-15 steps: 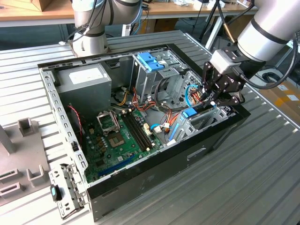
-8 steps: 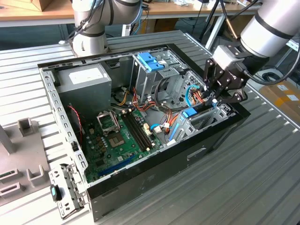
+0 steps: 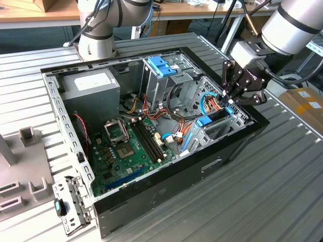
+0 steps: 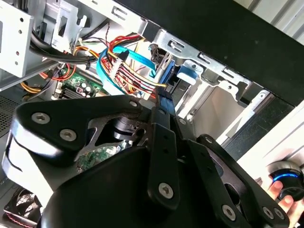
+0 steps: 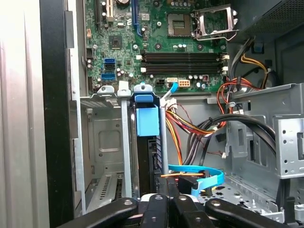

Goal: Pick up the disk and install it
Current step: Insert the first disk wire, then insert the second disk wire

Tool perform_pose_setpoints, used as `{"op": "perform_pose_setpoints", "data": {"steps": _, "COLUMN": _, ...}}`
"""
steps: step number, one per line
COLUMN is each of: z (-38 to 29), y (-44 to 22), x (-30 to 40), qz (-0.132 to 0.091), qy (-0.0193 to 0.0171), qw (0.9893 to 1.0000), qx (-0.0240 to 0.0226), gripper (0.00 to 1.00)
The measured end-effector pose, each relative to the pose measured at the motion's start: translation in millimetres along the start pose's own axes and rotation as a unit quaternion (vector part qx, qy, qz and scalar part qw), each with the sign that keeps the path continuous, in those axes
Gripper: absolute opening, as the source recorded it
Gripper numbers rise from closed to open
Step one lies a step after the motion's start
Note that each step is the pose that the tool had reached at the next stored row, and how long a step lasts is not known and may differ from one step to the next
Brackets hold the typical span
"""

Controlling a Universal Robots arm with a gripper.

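My hand [image 3: 229, 102] is at the drive bay [image 3: 222, 123] in the front corner of the open computer case [image 3: 166, 194], nearly shut beside the trailing edge of the disk [image 5: 146, 142]. The disk stands on edge in the bay slot, its long axis running straight away from my fingers [image 5: 156, 209] into the bay toward the motherboard [image 5: 180, 52], blue carrier tab leading.

Even, bright overhead light falls on the ribbed metal table [image 3: 282, 191], with soft shadow inside the open computer case [image 3: 166, 189]. In the first wrist view the ribbed table washes out pale (near overexposed). In the second wrist view the close gripper [image 4: 159, 102] looks soft and dark.
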State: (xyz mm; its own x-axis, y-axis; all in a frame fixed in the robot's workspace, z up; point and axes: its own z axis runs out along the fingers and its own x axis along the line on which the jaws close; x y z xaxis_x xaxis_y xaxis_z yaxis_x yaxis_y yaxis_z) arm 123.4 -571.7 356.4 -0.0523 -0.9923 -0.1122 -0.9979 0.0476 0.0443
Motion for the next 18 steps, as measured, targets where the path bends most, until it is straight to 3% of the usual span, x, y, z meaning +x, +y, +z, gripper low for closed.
{"op": "perform_pose_setpoints", "data": {"steps": 4, "z": -0.2, "y": 5.3, "x": 1.3, "qz": 0.000, "qy": 0.0001, "qw": 1.0000, "qx": 0.0002, "gripper": 0.11}}
{"op": "perform_pose_setpoints", "data": {"steps": 9, "z": 0.4, "y": 21.7, "x": 3.3, "qz": 0.000, "qy": 0.0000, "qw": 1.0000, "qx": 0.0009, "gripper": 0.11}}
{"op": "perform_pose_setpoints", "data": {"steps": 18, "z": 0.5, "y": 22.9, "x": 3.3, "qz": 0.000, "qy": 0.0000, "qw": 1.0000, "qx": 0.0009, "gripper": 0.11}}
